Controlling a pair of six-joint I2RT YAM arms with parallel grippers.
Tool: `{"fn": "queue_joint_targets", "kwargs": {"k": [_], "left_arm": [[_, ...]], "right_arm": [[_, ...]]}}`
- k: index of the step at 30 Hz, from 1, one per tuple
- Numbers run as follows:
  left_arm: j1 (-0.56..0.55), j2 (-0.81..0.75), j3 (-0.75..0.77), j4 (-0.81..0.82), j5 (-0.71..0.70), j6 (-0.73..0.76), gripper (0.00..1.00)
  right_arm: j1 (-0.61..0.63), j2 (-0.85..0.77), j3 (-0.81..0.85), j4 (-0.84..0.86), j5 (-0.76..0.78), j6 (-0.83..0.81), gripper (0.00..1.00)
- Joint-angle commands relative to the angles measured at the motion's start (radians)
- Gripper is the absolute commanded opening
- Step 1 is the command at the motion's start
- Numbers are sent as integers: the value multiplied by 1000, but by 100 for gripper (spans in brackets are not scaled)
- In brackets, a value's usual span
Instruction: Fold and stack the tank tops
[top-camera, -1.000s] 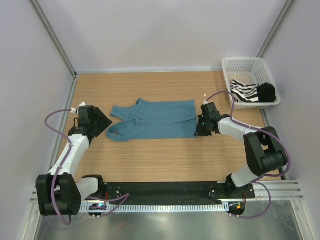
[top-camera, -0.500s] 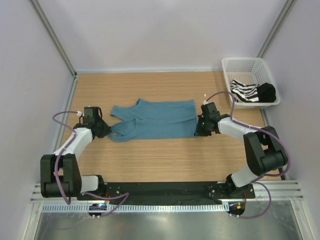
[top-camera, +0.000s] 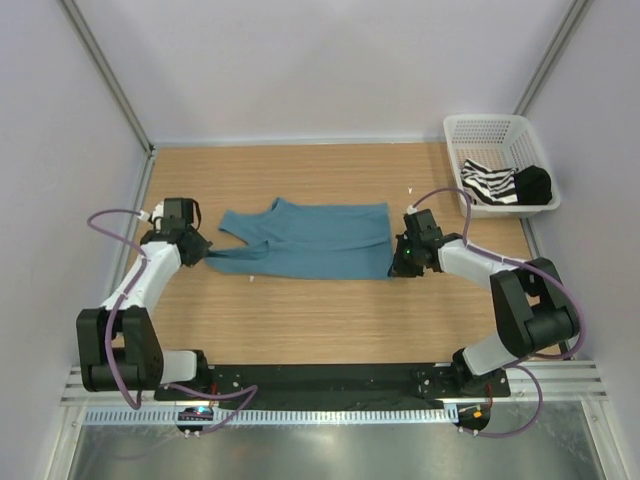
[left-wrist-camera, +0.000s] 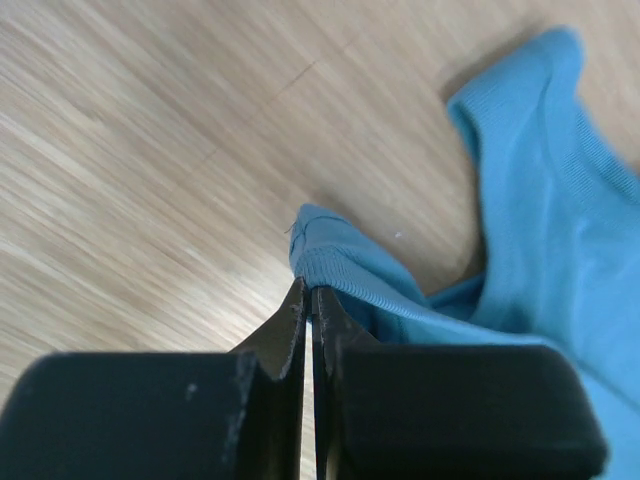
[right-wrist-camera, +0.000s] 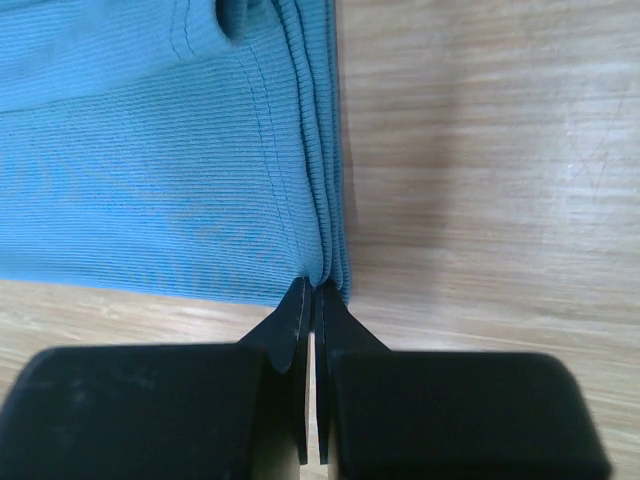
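Observation:
A teal-blue tank top (top-camera: 310, 240) lies flat across the middle of the wooden table, straps to the left. My left gripper (top-camera: 203, 257) is shut on the end of the near strap (left-wrist-camera: 330, 262), which is drawn out straight to the left. My right gripper (top-camera: 398, 268) is shut on the near corner of the hem (right-wrist-camera: 322, 262), where several cloth layers bunch between the fingers. The striped black and white tank top (top-camera: 490, 185) lies crumpled in the basket at the far right.
A white mesh basket (top-camera: 480, 130) stands at the table's far right corner and also holds a black cloth item (top-camera: 533, 183). Grey walls close in the table on the left, back and right. A small white speck (top-camera: 411, 190) lies near the hem.
My left gripper moved in to the near strap, closed on it and pulled it straight out to the left. The right gripper stayed shut on the hem corner.

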Motion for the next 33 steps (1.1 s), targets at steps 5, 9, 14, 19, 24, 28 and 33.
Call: {"fn": "queue_joint_targets", "kwargs": {"k": [5, 9, 14, 19, 24, 28, 33], "left_arm": [[4, 78, 177, -172, -107, -44, 0], [6, 135, 207, -186, -95, -27, 8], [6, 148, 175, -160, -58, -33, 18], [4, 123, 135, -144, -47, -31, 61], [4, 27, 109, -117, -15, -16, 70], [4, -46, 115, -140, -93, -7, 97], [3, -55, 166, -154, -12, 13, 97]], "right_arm": [[-2, -70, -51, -52, -55, -14, 1], [-3, -92, -55, -67, -59, -21, 1], [-2, -106, -60, -78, -60, -21, 1], [-2, -144, -77, -88, -65, -14, 1], [-2, -179, -101, -107, -48, 16, 1], [-3, -230, -133, -111, -22, 44, 1], [-2, -271, -173, -122, -29, 74, 1]]}}
